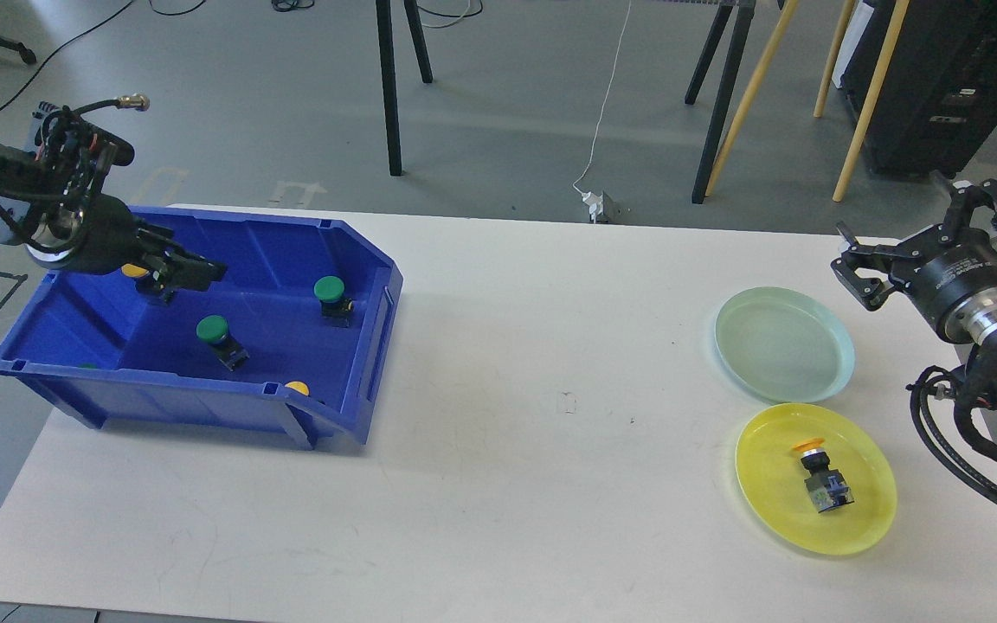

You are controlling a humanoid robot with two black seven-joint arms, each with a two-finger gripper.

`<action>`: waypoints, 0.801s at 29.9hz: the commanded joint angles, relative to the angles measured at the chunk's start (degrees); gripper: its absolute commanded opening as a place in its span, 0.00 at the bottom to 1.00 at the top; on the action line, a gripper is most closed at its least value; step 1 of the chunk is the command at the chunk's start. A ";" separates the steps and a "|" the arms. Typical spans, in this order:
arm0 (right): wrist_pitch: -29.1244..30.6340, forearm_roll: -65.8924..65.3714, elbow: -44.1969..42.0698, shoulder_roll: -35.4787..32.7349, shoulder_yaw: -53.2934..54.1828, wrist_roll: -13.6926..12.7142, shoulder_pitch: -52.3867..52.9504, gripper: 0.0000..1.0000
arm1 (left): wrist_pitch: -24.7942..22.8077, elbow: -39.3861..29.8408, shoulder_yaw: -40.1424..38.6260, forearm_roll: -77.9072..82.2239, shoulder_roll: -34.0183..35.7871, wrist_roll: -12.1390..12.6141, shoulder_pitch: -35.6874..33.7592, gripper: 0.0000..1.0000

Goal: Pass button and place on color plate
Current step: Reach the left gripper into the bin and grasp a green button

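A yellow-capped button (820, 474) lies on its side on the yellow plate (871, 519) at the front right. The pale green plate (784, 344) behind it holds nothing. The blue bin (204, 407) at the left holds three green buttons (328, 290) (213, 330), a yellow one (295, 388) at the front wall and a yellow one (130, 271) at the back left. My left gripper (191, 268) is still above the bin; its dark fingers cannot be told apart. My right gripper (931, 234) is open and empty, raised near the table's far right edge.
The white table (507, 450) carries the bin and both plates. Black stand legs (395, 86) and wooden poles (749, 86) stand on the floor behind the table. A dark cabinet (940, 78) is at the back right.
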 commanded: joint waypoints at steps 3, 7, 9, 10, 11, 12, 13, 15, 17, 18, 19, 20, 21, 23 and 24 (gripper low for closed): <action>-0.01 0.00 0.00 -0.09 -0.25 -0.41 -0.46 1.00 | 0.00 5.06 0.00 -0.18 -4.21 0.01 2.32 0.88; -0.01 0.00 0.00 -0.09 -0.25 -0.41 -0.54 1.00 | 0.00 9.27 0.00 -0.27 -7.28 0.01 4.08 0.88; -0.01 0.00 0.00 -0.09 -0.25 -0.41 -0.54 1.00 | 0.00 11.65 0.00 -0.36 -8.52 0.01 4.26 0.88; -0.01 0.00 0.00 -0.09 -0.25 -0.41 -0.54 1.00 | 0.00 12.88 0.00 -0.44 -9.30 0.01 4.52 0.88; -0.01 0.00 0.00 -0.09 -0.25 -0.41 -0.54 1.00 | 0.00 13.76 0.08 -0.44 -9.83 0.01 4.78 0.88; -0.01 0.00 0.00 -0.09 -0.25 -0.41 -0.54 1.00 | 0.00 14.29 0.09 -0.44 -10.19 0.01 4.96 0.88; -0.01 0.00 0.00 -0.09 -0.25 -0.41 -0.63 1.00 | 0.00 14.82 0.09 -0.53 -10.54 0.01 5.31 0.88; -0.01 0.00 0.00 -0.18 -0.25 -0.41 -0.72 1.00 | 0.00 15.08 0.09 -0.53 -10.63 0.01 5.49 0.88; -0.01 0.00 0.00 -0.18 -0.25 -0.41 -0.81 1.00 | 0.00 15.09 0.00 -0.53 -10.72 0.01 5.84 0.88; -0.01 0.00 0.00 -0.09 -0.25 -0.41 -0.81 1.00 | 0.00 15.09 0.00 -0.62 -10.81 0.01 6.01 0.88; -0.01 0.00 0.00 -0.18 -0.34 -0.41 -0.81 1.00 | 0.00 15.09 0.00 -0.62 -10.89 0.01 6.19 0.88; -0.01 0.00 0.00 -0.18 -0.34 -0.41 -0.90 1.00 | 0.00 15.09 0.00 -0.62 -11.07 0.01 6.19 0.88; -0.01 0.00 0.00 -0.18 -0.34 -0.41 -0.90 1.00 | 0.00 15.09 0.00 -0.71 -11.33 0.01 6.28 0.87; -0.01 0.00 0.00 -0.09 -0.34 -0.41 -0.98 1.00 | 0.00 15.09 0.00 -0.71 -11.51 0.01 6.45 0.87; -0.01 0.00 0.00 -0.18 -0.34 -0.41 -0.98 1.00 | 0.00 15.09 0.00 -0.79 -11.68 0.01 6.71 0.87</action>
